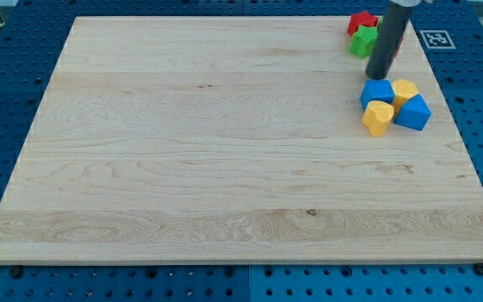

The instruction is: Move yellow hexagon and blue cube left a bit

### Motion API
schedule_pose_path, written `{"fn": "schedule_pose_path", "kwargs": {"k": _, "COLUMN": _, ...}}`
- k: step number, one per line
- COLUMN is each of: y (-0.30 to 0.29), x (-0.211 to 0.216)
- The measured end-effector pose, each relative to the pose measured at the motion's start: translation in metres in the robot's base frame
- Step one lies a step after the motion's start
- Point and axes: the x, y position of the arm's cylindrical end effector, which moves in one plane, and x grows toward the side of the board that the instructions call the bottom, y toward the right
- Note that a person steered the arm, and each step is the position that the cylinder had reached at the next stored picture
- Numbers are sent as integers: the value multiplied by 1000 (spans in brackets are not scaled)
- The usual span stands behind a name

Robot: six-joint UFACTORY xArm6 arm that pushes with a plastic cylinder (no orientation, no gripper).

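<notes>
The yellow hexagon (406, 91) sits near the view's right edge of the wooden board (183, 151). A blue cube (377, 92) touches its left side. A second blue block (413, 112) lies just below-right of the hexagon. A yellow heart-shaped block (378, 117) lies below the blue cube. These blocks form one tight cluster. My tip (377, 75) is just above the blue cube, at its top edge, and the dark rod rises from it toward the view's top.
A red block (360, 22) and a green block (363, 41) sit at the view's top right, just left of the rod and partly hidden by it. A fiducial marker (434, 39) lies on the blue pegboard (7, 101) surrounding the board.
</notes>
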Motion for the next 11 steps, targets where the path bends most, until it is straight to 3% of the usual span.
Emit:
{"fn": "schedule_pose_path", "kwargs": {"k": 2, "y": 88, "x": 25}}
{"fn": "schedule_pose_path", "kwargs": {"k": 3, "y": 92, "x": 50}}
{"fn": "schedule_pose_path", "kwargs": {"k": 6, "y": -81, "x": 63}}
{"fn": "schedule_pose_path", "kwargs": {"k": 7, "y": -102, "x": 58}}
{"fn": "schedule_pose_path", "kwargs": {"k": 9, "y": -89, "x": 28}}
{"fn": "schedule_pose_path", "kwargs": {"k": 11, "y": -181, "x": 86}}
